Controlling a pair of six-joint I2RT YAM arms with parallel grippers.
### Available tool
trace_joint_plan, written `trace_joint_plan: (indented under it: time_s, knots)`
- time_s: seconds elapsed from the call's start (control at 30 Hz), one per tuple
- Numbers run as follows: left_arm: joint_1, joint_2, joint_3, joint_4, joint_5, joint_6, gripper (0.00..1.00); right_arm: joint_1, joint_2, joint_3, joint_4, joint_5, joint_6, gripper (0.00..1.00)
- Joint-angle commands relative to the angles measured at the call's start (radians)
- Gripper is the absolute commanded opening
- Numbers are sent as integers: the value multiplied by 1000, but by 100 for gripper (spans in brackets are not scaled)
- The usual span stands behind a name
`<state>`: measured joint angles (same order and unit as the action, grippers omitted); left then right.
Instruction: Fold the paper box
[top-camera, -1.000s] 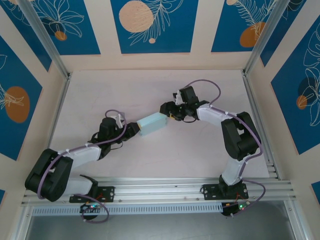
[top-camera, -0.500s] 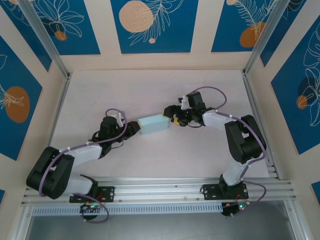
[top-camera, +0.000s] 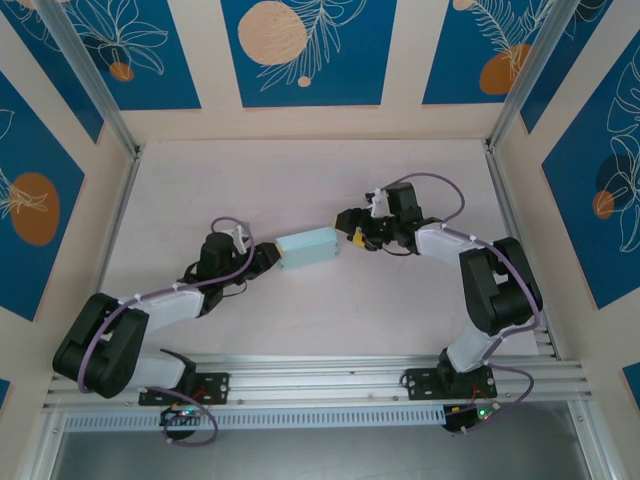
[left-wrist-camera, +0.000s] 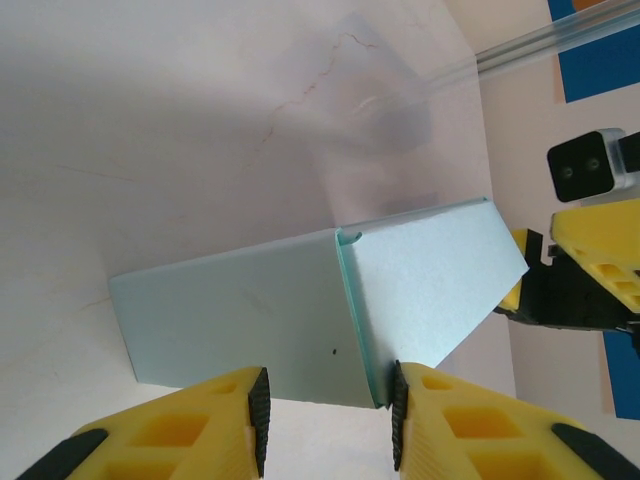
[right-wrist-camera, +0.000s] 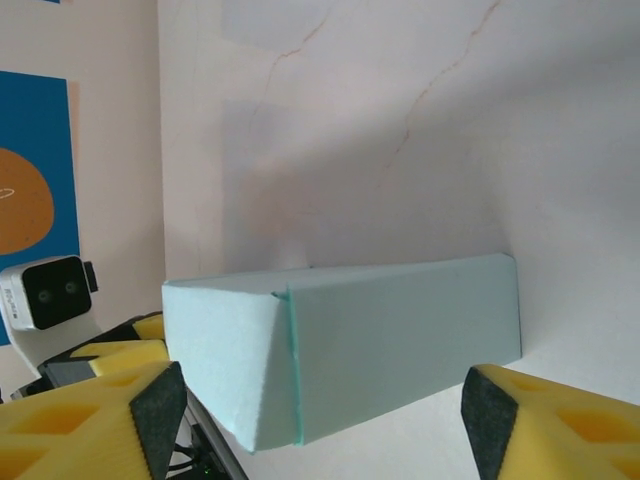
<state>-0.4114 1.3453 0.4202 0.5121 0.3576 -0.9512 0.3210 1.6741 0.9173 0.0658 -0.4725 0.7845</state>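
The paper box (top-camera: 307, 247) is folded into a small pale-blue oblong and lies on its side near the middle of the tabletop (top-camera: 300, 180), its long axis running between the two arms and tilted a little, with the right end farther from the bases. From the left wrist one long face shows, with a crease across it and a lighter panel beyond the crease. From the right wrist the box (right-wrist-camera: 350, 345) shows one long face and an end whose folds meet in a slanted seam. The left pincer (top-camera: 268, 258) sits at the box's left end. Its yellow fingers are parted to a middling gap and hold nothing, their dark pads right at the box's near edge (left-wrist-camera: 328, 415), and one pad looks to touch a corner. The right pincer (top-camera: 350, 228) is at the opposite end, just beside the box. Its fingers are spread wide, one off each side of the box (right-wrist-camera: 325, 425), gripping nothing. Whether it touches the card cannot be told.
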Motion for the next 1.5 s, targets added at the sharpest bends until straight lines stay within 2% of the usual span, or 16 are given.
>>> trace_joint_plan:
  time_s: [0.0,0.3,0.47,0.67,0.83,0.9,0.97,1.17,1.3,1.37,1.47]
  knots:
    - [6,54,-39,-242,-72,34,36,0,35,2,-3,-32,-4,72]
    - [8,58,-34,-245,-78,34,36,-13,75,-43,38,-36,18,57]
    - [6,68,-32,-244,-84,35,35,-14,100,-69,47,-35,9,57]
    - [8,75,-40,-239,-92,35,32,-34,156,-151,125,-43,31,51]
    - [9,86,-41,-239,-97,37,30,-33,211,-167,119,-32,6,48]
    - [11,93,-43,-239,-104,40,27,-31,227,-164,87,5,-10,45]
    - [15,98,-46,-239,-112,44,22,-35,238,-167,66,40,-13,35]
    - [34,109,-70,-221,-130,54,10,-32,248,-175,31,95,-26,23]
    - [36,131,-83,-129,-110,69,9,-12,224,-172,70,79,-28,25]
    - [36,139,-83,-50,-83,99,9,6,188,-154,73,84,-42,31]
    - [36,135,-60,2,-48,164,10,32,136,-96,29,101,-76,34]
